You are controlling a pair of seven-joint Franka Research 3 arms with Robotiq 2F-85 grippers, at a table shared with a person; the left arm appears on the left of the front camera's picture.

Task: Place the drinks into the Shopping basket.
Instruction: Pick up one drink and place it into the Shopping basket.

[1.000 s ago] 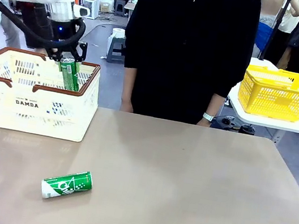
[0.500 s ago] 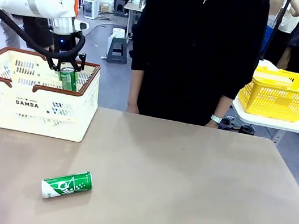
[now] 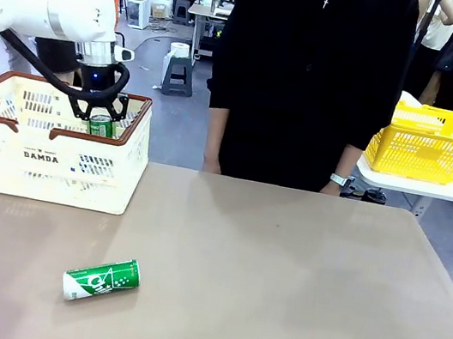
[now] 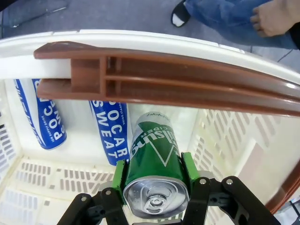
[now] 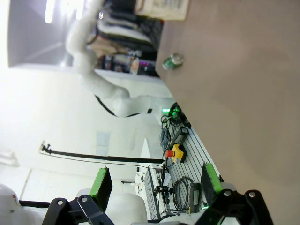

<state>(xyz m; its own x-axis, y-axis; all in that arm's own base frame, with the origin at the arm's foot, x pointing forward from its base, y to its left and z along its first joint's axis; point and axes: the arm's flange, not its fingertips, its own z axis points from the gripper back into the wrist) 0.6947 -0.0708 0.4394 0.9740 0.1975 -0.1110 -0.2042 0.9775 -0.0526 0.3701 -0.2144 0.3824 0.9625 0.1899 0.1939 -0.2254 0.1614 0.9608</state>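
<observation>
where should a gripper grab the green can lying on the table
Grip the green can across the middle of its body, coming straight down from above. It lies on its side on the table, long axis roughly left-right, silver end toward the robot's left, so the fingers should close over the curved front and back.

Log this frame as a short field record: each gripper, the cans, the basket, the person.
left gripper: shut on green can, upright, lowered inside white basket
right gripper: open, holds nothing, off the table
in basket: two blue cans lying on the floor
on table: one green can on its side
person: standing at far edge
yellow basket: on a side table
</observation>
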